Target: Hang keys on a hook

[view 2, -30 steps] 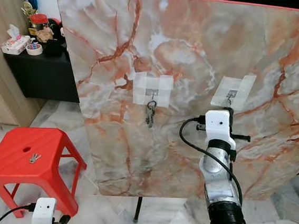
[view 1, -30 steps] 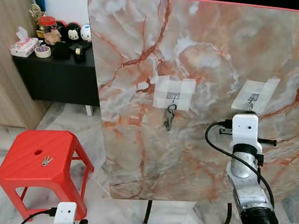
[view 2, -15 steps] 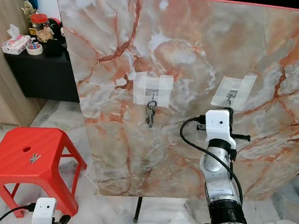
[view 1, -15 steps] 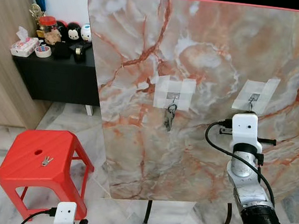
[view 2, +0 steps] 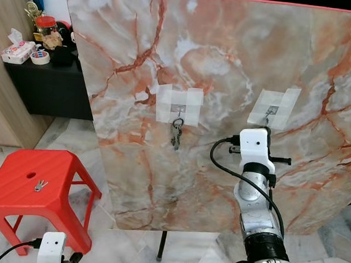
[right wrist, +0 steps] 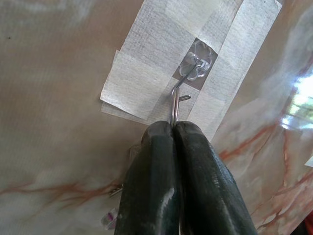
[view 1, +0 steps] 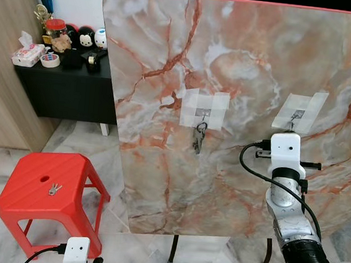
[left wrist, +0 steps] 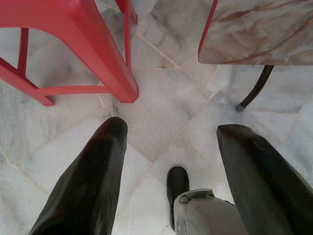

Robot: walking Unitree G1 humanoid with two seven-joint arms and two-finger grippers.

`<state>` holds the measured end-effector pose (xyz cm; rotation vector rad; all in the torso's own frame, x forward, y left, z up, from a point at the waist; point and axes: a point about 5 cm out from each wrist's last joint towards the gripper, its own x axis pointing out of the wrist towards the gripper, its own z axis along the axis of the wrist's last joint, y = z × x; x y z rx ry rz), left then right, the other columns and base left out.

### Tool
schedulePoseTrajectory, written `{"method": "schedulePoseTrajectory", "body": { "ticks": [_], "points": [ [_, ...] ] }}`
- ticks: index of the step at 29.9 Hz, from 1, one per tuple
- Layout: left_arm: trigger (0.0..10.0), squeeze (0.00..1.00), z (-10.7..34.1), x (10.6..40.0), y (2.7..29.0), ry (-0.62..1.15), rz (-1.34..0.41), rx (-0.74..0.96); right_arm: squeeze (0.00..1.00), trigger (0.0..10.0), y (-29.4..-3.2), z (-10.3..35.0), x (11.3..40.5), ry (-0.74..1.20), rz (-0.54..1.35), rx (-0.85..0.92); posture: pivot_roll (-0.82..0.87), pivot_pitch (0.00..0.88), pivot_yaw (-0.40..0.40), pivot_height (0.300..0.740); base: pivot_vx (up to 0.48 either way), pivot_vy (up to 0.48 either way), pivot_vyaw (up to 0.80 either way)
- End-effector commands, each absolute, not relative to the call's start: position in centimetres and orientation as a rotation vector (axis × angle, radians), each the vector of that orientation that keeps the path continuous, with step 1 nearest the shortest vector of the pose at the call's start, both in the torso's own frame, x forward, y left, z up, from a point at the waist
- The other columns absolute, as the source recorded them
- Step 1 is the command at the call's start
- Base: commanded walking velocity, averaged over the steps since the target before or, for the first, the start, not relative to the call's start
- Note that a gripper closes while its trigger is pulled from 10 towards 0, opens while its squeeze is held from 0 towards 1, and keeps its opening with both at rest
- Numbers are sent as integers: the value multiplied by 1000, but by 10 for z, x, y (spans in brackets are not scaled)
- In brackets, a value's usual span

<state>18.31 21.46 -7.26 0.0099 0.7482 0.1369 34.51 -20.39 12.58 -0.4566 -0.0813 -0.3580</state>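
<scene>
Marble-patterned board stands upright across the left eye view, with two taped patches on its face. On the left patch a hook carries a bunch of keys that hangs free against the board. The right arm reaches up to the right patch, its white wrist housing just below the tape, so the right gripper is hidden behind it here. A red stool stands on the pale tiled floor to the left of the board, well apart from it, and another small set of keys lies on its seat beside a round hole. Further back, a black cabinet holds jars and small toys.

The right eye view shows the same layout, with the left arm's white housing low near the stool's feet.

In the left wrist view the left gripper hangs over the floor tiles with its two fingers spread wide and nothing between them; a stool leg and a lower corner of the board lie beyond.

In the right wrist view the right gripper's fingers are pressed together on a thin metal key ring, which reaches up to the clear flower-shaped hook in the tape; whether the ring sits over the hook's prong is unclear.
</scene>
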Motion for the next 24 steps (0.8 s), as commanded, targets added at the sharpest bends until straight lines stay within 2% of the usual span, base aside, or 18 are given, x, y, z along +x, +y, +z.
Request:
{"method": "schedulePoseTrajectory", "body": {
  "ticks": [1, 2, 8, 15, 16, 17, 18, 21, 24],
  "points": [
    [10000, 0, -74, 180, 214, 757, 142, 8, 365, 10000, -204, 130, 348, -91, -352, -446, 64, 0, -51, 740, 0, 0, 0],
    [10000, 0, -74, 180, 214, 758, 141, 8, 761, 10000, -203, 130, 348, -94, -348, -442, 64, 0, -51, 740, 0, 0, 0],
    [10000, 0, -75, 180, 213, 760, 138, 7, 749, 10000, -196, 130, 347, -121, -294, -397, 63, 0, -51, 740, 0, 0, 0],
    [10000, 0, -75, 179, 213, 764, 138, 6, 690, 10000, -181, 128, 340, -164, -175, -326, 60, 0, -52, 740, 0, 0, 0],
    [10000, 0, -75, 179, 213, 764, 137, 7, 125, 10000, -178, 127, 339, -166, -150, -301, 60, 0, -52, 740, 0, 0, 0],
    [10000, 0, -75, 179, 213, 764, 137, 7, 125, 10000, -177, 126, 338, -167, -133, -285, 60, 0, -52, 740, 0, 0, 0],
    [10000, 0, -75, 179, 213, 764, 137, 7, 0, 10000, -176, 126, 337, -167, -123, -273, 60, 0, -52, 740, 0, 0, 0],
    [10000, 0, -75, 179, 213, 765, 135, 7, 0, 10000, -176, 114, 330, -134, -85, -228, 58, 0, -55, 740, 0, 0, 0],
    [10000, 0, -75, 179, 212, 765, 133, 6, 0, 10000, -180, 87, 322, 1, -92, -181, 58, 0, -55, 740, 0, 0, 0]
  ]
}}
